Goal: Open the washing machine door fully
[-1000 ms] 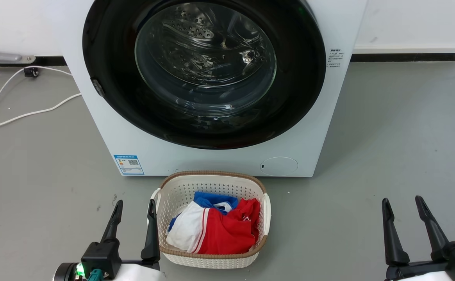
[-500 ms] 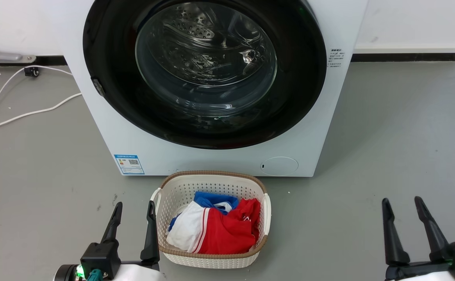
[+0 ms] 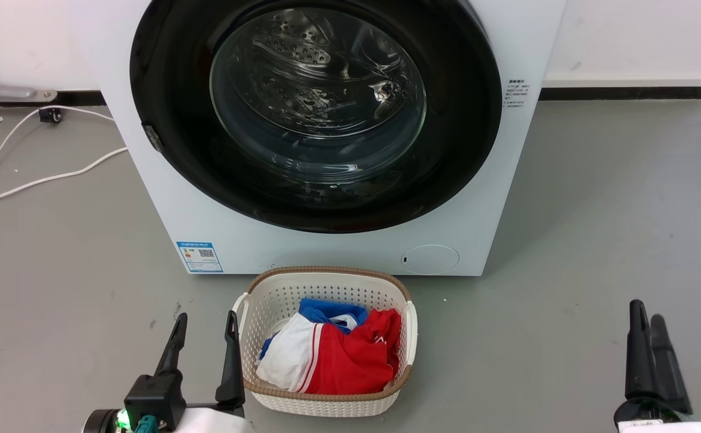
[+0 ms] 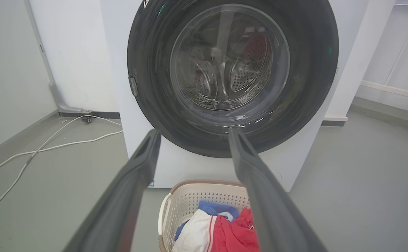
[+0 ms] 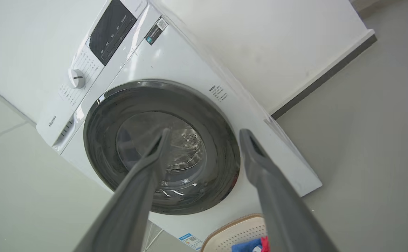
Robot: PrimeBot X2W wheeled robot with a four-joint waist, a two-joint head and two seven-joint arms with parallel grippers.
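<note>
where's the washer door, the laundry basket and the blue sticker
washer door [image 3: 317, 102]: head view, centre of the glass bowl
laundry basket [image 3: 326, 287]: head view, inner back wall
blue sticker [image 3: 200, 257]: head view, middle of the label

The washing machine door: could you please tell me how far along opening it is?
Nothing looks done: the washing machine door lies shut against the washing machine. The left gripper and right gripper hang open beside the laundry basket, short of the door. Left: reaching the door and swinging it fully open.
</note>
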